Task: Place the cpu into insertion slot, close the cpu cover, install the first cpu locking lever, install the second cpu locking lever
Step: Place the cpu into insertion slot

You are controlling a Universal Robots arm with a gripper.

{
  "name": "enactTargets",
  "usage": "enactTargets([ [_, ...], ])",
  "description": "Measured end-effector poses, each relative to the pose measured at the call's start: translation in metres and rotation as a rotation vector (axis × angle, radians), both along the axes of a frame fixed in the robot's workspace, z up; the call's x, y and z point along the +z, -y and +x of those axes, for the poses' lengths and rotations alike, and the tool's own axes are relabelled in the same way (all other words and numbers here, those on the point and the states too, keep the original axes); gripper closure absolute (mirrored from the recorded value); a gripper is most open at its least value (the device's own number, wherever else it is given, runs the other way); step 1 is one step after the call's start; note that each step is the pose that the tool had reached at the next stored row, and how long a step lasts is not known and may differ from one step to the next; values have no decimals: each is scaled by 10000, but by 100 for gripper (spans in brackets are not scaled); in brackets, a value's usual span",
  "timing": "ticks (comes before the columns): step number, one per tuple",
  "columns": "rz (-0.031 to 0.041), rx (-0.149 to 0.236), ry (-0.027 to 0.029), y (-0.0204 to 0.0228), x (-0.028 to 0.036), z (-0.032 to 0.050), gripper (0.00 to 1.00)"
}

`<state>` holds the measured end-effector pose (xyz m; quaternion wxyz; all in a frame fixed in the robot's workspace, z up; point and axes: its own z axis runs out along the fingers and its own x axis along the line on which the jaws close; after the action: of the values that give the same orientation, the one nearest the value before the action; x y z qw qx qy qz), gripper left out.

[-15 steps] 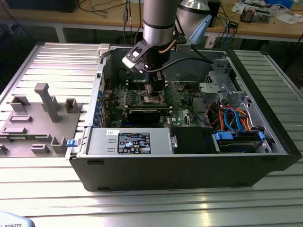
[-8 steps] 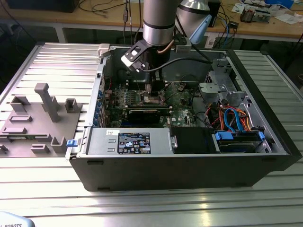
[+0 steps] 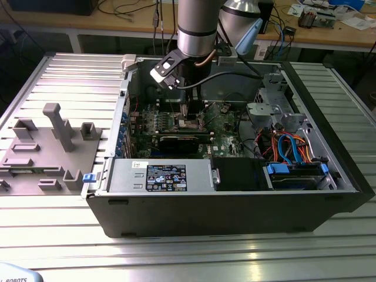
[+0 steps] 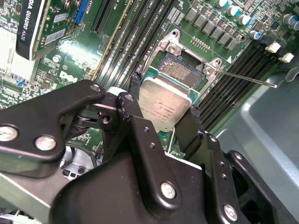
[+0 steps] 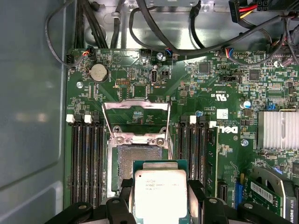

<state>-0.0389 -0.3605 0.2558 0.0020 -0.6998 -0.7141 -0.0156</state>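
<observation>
Status: first of four steps in hand, none completed.

Black two-finger gripper (image 4: pixel 164 103): closed partway, clamped on opposite edges of small flat square cpu with dull silver-grey metal top (image 5: pixel 161 192).

Held just above the near edge of dark square insertion slot with shiny silver rim (image 5: pixel 133 161) on green circuit board (image 5: pixel 140 84); not seated, contact not discernible.

Thin silver square-frame cpu cover (image 5: pixel 135 103): swung up, open.

Thin silver locking lever (image 4: pixel 247 78): released, angled away from socket.

Outstanding, as judged: seating, cover closure, both levers.

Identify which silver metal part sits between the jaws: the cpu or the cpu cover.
The cpu, a solid-topped chip; the cpu cover is a windowed frame, standing open, untouched.
</observation>
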Motion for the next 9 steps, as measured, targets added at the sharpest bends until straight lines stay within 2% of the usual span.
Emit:
enactTargets([
  [9, 0, 0, 1, -4, -19, 0, 45],
])
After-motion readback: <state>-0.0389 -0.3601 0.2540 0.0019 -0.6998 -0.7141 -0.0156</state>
